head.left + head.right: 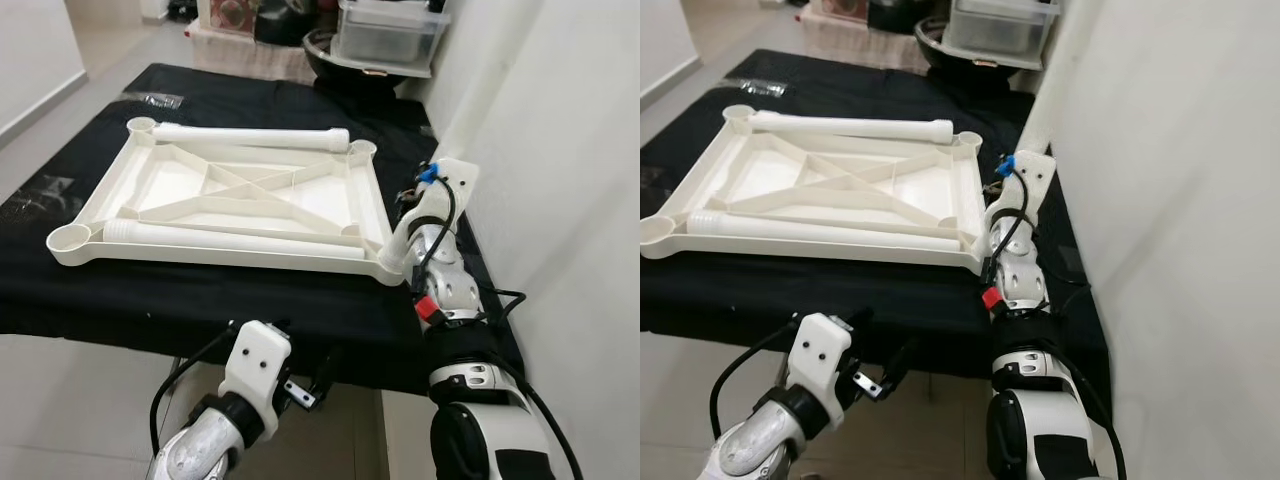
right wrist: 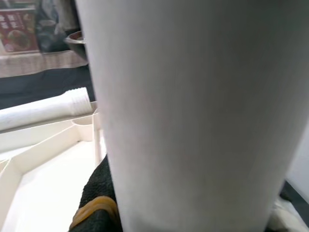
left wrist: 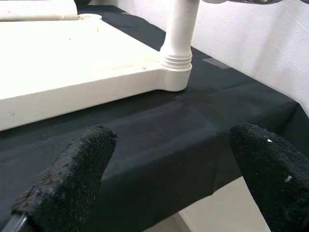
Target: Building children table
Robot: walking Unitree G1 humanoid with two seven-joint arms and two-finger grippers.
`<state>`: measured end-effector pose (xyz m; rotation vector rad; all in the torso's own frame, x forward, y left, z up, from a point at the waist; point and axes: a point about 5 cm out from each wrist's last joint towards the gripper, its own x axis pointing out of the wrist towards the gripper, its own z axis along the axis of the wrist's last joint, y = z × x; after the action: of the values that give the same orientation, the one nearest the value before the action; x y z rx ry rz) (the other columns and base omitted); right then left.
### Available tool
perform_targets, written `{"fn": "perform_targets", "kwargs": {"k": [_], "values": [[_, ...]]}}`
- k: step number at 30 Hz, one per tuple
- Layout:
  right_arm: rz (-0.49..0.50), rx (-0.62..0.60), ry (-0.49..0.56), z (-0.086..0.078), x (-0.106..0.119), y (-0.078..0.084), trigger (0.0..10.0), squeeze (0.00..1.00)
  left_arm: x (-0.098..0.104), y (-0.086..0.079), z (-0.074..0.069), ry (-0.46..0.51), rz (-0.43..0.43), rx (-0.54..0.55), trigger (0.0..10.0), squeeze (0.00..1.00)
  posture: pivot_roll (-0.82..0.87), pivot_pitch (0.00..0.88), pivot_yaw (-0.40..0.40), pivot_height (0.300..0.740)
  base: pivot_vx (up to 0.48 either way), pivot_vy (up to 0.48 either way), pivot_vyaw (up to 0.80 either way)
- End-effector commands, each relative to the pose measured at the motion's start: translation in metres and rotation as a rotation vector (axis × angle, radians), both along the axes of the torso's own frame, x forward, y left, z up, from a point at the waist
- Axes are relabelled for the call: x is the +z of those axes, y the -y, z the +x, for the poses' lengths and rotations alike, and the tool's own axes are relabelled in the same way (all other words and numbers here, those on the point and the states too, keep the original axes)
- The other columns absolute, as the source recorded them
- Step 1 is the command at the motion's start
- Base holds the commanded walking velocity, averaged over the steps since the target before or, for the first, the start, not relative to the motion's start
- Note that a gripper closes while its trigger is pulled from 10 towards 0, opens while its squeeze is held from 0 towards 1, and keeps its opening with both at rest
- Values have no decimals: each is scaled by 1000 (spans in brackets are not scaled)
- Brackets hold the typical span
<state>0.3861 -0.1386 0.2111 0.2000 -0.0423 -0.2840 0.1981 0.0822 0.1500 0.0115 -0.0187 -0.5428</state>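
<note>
The right gripper (image 1: 992,232) clasped the upright table leg (image 3: 179,26) to seat it in the upturned tabletop's (image 1: 240,195) near corner socket; the left gripper (image 3: 169,179) hung open by the cloth edge

The red box (image 2: 19,30) at the back carries print too blurred to read.

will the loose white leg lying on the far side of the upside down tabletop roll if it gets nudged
Probably: the leg is a smooth round tube lying on its side. It looks like hollow plastic, so likely light and stiff. The tabletop ribs beneath may check it.
</note>
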Motion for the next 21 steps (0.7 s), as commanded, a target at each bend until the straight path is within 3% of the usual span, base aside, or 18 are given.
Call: {"fn": "perform_targets", "kwargs": {"k": [1, 2, 7, 8, 12, 15, 16, 18, 19, 21], "values": [[88, 42, -51, 0, -18, -11, 10000, 27, 1, 1, -2, 6, 1, -5, 10000, 0, 120, 107, -126, 740, 0, 0, 0], [85, 100, 11, 1, -11, -19, 10000, 1000, 1, 1, -2, 6, 2, -6, 10000, 0, 120, 107, -126, 740, 0, 0, 0], [28, 157, 109, 4, 1, -20, 10000, 1000, 1, 2, -2, 7, 2, -8, 10000, 0, 113, 107, -127, 740, 0, 0, 0], [10, 187, 141, 7, 6, -15, 10000, 0, 1, 2, -1, 7, 1, -8, 10000, 0, 113, 107, -127, 740, 0, 0, 0], [-11, 214, 171, 8, 10, -7, 10000, 0, 1, 2, -1, 8, 0, -8, 10000, 0, 113, 105, -128, 740, 0, 0, 0], [-52, 420, 223, 11, 18, 12, 10000, 0, 1, 2, -1, 7, -2, -8, 10000, 0, 115, 105, -129, 740, 0, 0, 0], [-52, 420, 223, 11, 18, 12, 10000, 0, 1, 2, -1, 7, -2, -8, 10000, 0, 115, 105, -129, 740, 0, 0, 0], [-6, 663, 198, 11, 18, 13, 10000, 0, 1, 2, -1, 8, -3, -10, 10000, 0, 113, 106, -128, 740, 0, 0, 0], [-6, 663, 198, 11, 18, 13, 10000, 0, 1, 2, -1, 8, -3, -10, 10000, 0, 113, 106, -128, 740, 0, 0, 0], [11, 957, 177, 2, 17, 8, 10000, 0, 1, 2, -1, 10, -3, -11, 10000, 0, 113, 105, -128, 740, 0, 0, 0]]}}
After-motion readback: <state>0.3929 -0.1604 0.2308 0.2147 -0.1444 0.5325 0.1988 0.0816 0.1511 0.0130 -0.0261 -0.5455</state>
